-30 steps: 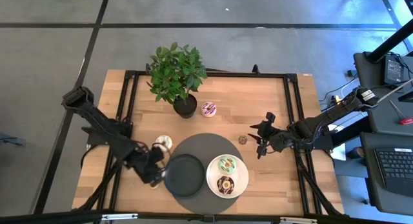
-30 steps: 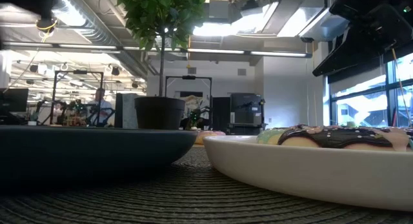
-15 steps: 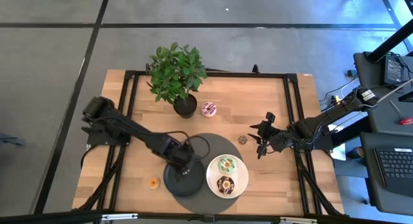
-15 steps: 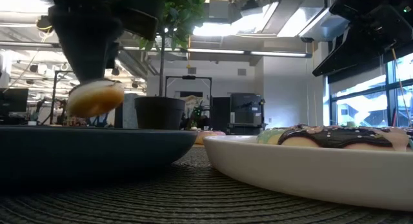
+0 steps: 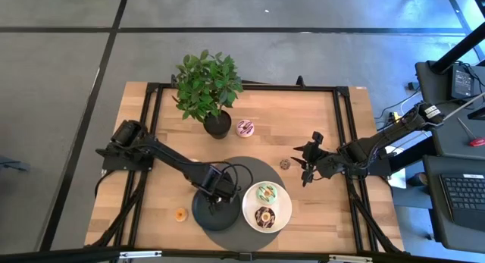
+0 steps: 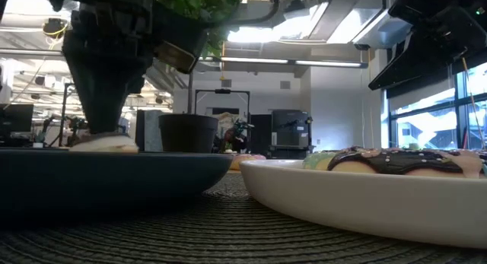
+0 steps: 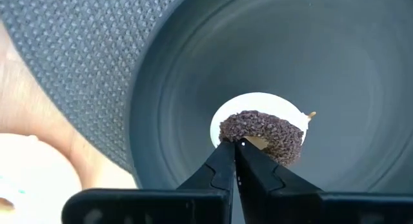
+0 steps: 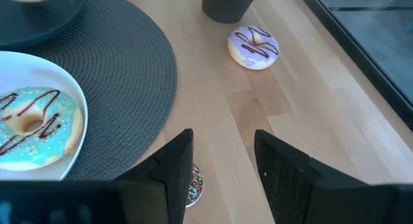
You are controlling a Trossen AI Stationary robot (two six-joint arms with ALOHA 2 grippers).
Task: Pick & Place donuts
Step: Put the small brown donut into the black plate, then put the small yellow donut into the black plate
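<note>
Left hand holds donut (image 7: 261, 135) just over black plate.

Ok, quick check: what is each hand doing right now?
Left hand: shut on the white-iced, chocolate-sprinkled donut, just over the black plate.
Right hand: open, holding nothing, above the bare table.

Potted plant (image 5: 208, 89) at worktop (image 5: 341, 134) rear; black plate (image 5: 203, 210) and white plate (image 5: 282, 210) on round woven mat (image 5: 246, 168).

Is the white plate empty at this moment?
No; the high view shows the white plate holding two donuts, a green-iced donut and a chocolate-iced donut.
</note>
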